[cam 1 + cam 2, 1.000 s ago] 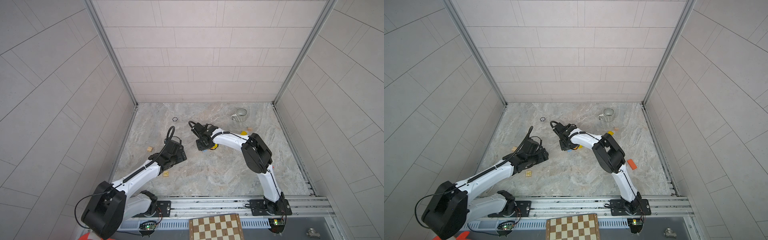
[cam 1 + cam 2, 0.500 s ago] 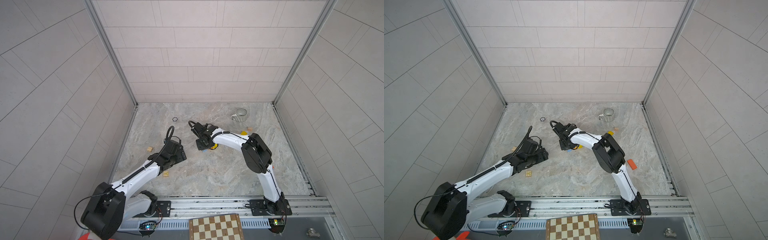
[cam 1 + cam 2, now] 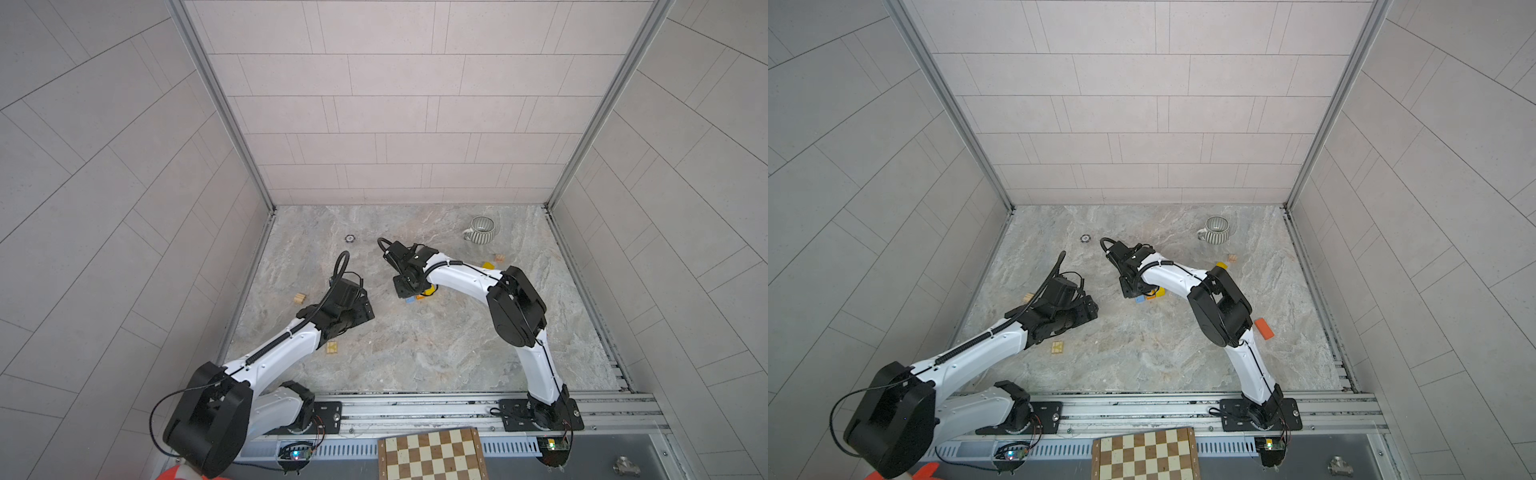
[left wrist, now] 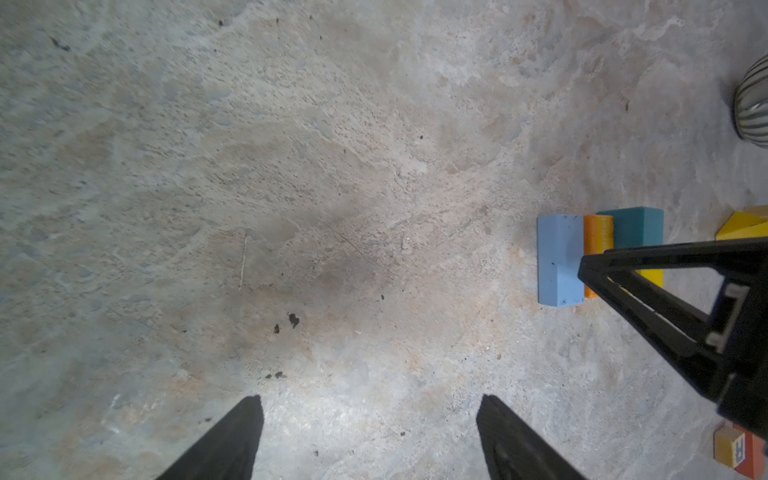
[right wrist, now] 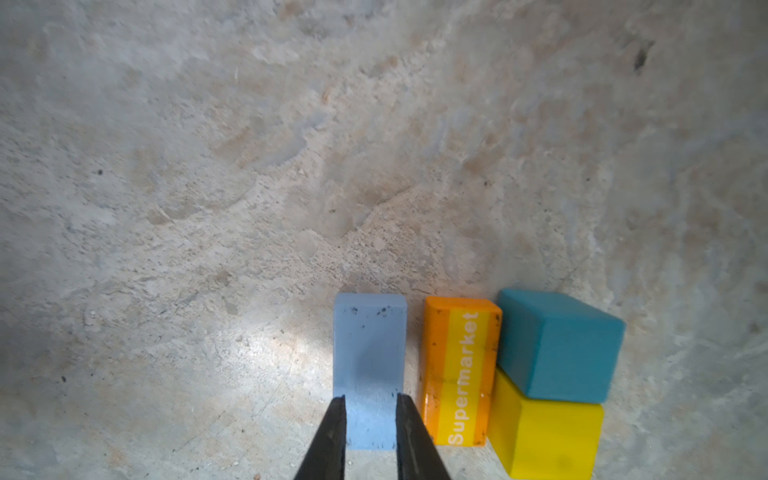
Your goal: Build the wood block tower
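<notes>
The right gripper stands low over the marbled grey tabletop. Its two black fingers hover above the near end of the light blue rectangular wood block; they are not down along its sides, so I judge it is not gripped yet. This block lies flat on the tabletop, just beside the orange and yellow block printed "Supermarket", with a thin gap between. On the far side of that one are a teal cube and a yellow block, both touching it; if the teal one rests partly on the yellow I cannot tell. No real tower is there yet. The left gripper hangs over bare tabletop, fingers spread wide, holding nothing.

The step in hand is, I think, to take the light blue block. The grip should be firm before any lift, because it would hold only one end and the block may tilt. Lift straight up, so the inner finger does not push the orange neighbour, then set it flat and centred on the group
</notes>
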